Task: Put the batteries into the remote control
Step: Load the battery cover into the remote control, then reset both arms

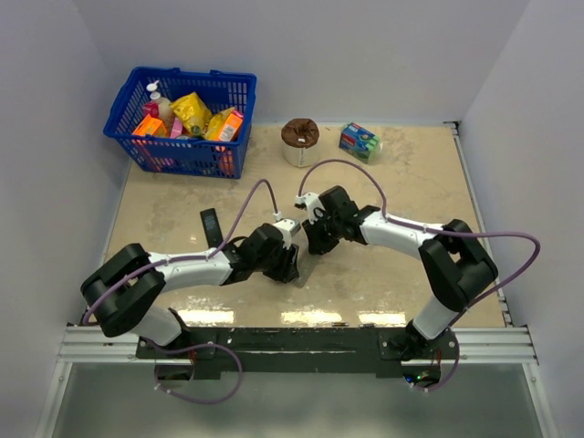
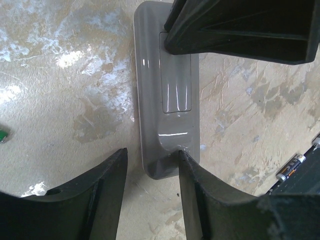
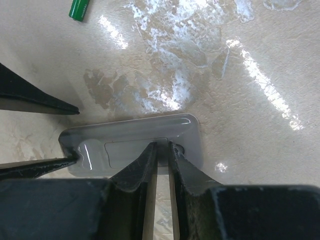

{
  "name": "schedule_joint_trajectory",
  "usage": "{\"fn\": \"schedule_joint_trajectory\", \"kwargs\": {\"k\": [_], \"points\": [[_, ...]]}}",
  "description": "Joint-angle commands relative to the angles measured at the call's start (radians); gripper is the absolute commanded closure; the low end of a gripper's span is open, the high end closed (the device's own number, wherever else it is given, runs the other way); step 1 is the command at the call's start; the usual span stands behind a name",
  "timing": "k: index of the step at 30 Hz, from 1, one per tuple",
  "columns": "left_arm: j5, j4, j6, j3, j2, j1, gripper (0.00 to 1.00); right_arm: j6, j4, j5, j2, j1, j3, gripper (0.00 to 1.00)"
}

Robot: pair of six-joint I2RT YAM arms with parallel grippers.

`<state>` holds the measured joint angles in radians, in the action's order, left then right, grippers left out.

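Note:
The remote control (image 2: 167, 85) lies face down, its plain grey back and shut battery cover up. It also shows in the right wrist view (image 3: 120, 137); in the top view both grippers hide part of it. My left gripper (image 2: 151, 152) is open at the remote's near end, its right finger touching that end and its left finger beside it on the table. My right gripper (image 3: 162, 146) is shut, its tips resting on the edge of the battery cover. Batteries (image 2: 291, 170) lie at the right edge of the left wrist view. In the top view the left gripper (image 1: 288, 265) and right gripper (image 1: 315, 245) meet mid-table.
A slim black remote (image 1: 212, 226) lies left of the grippers. A small green stick (image 3: 80, 9) lies on the table. A blue basket (image 1: 137, 141) of packets stands at the back left, and a brown-topped cup (image 1: 299, 141) and a green-blue pack (image 1: 360, 141) at the back.

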<state>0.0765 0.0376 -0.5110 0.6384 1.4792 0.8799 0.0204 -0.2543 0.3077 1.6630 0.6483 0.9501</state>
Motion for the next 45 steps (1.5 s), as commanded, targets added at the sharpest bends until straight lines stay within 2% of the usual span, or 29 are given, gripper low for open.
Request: {"fn": "schedule_joint_trajectory", "kwargs": {"k": [1, 4, 7, 11, 12, 14, 15, 20, 22, 23, 24, 25, 26, 27, 29, 30, 33, 36, 40, 45], "points": [[-0.014, -0.016, 0.025, 0.021, 0.007, 0.004, 0.51, -0.048, -0.056, -0.093, 0.050, 0.028, -0.004, 0.82], [-0.020, -0.016, 0.023, 0.020, 0.000, 0.004, 0.51, -0.063, -0.085, -0.121, 0.055, 0.031, 0.015, 0.82], [-0.040, -0.025, 0.019, 0.029, -0.013, 0.004, 0.51, -0.068, -0.085, -0.070, 0.003, 0.031, 0.030, 0.82], [-0.101, -0.028, 0.019, 0.052, -0.083, 0.002, 0.48, -0.102, -0.100, -0.053, -0.127, 0.031, 0.105, 0.73], [-0.136, -0.027, 0.020, 0.056, -0.118, 0.002, 0.45, -0.115, -0.103, -0.096, -0.149, 0.030, 0.148, 0.65], [-0.170, -0.024, 0.023, 0.069, -0.155, -0.004, 0.42, -0.132, -0.106, -0.148, -0.202, 0.022, 0.180, 0.55], [-0.191, -0.028, 0.028, 0.073, -0.186, -0.016, 0.39, -0.148, -0.108, -0.168, -0.219, 0.019, 0.203, 0.46], [-0.247, -0.100, 0.037, 0.109, -0.290, -0.087, 0.32, -0.233, -0.091, -0.222, -0.325, -0.102, 0.170, 0.34], [-0.297, -0.134, 0.043, 0.115, -0.370, -0.142, 0.23, -0.289, -0.059, -0.246, -0.411, -0.180, 0.136, 0.27], [-0.316, -0.146, 0.045, 0.116, -0.399, -0.163, 0.19, -0.306, -0.051, -0.292, -0.443, -0.206, 0.106, 0.11], [-0.354, -0.171, 0.049, 0.119, -0.460, -0.214, 0.11, -0.338, -0.049, -0.324, -0.509, -0.229, 0.093, 0.03], [-0.375, -0.188, 0.049, 0.132, -0.489, -0.238, 0.06, -0.347, -0.048, -0.364, -0.540, -0.260, 0.082, 0.02], [-0.395, -0.206, 0.051, 0.141, -0.516, -0.268, 0.02, -0.355, -0.049, -0.472, -0.571, -0.269, 0.070, 0.02], [-0.430, -0.250, 0.048, 0.153, -0.563, -0.332, 0.00, -0.372, -0.054, -0.531, -0.604, -0.274, 0.069, 0.02], [-0.451, -0.298, 0.054, 0.204, -0.603, -0.404, 0.00, -0.378, -0.074, -0.655, -0.684, -0.282, 0.076, 0.02], [-0.469, -0.345, 0.071, 0.248, -0.634, -0.474, 0.00, -0.379, -0.086, -0.776, -0.706, -0.282, 0.082, 0.02], [-0.519, -0.412, 0.132, 0.346, -0.681, -0.559, 0.00, -0.347, -0.118, -0.927, -0.779, -0.283, 0.117, 0.02], [-0.593, -0.418, 0.213, 0.415, -0.729, -0.562, 0.00, -0.338, -0.100, -1.015, -0.871, -0.283, 0.124, 0.02], [-0.711, -0.319, 0.296, 0.402, -0.822, -0.562, 0.00, -0.284, -0.012, -1.006, -0.983, -0.282, 0.099, 0.02], [-0.745, -0.145, 0.394, 0.350, -0.973, -0.562, 0.00, -0.197, 0.072, -0.946, -1.121, -0.283, 0.059, 0.02]]}}
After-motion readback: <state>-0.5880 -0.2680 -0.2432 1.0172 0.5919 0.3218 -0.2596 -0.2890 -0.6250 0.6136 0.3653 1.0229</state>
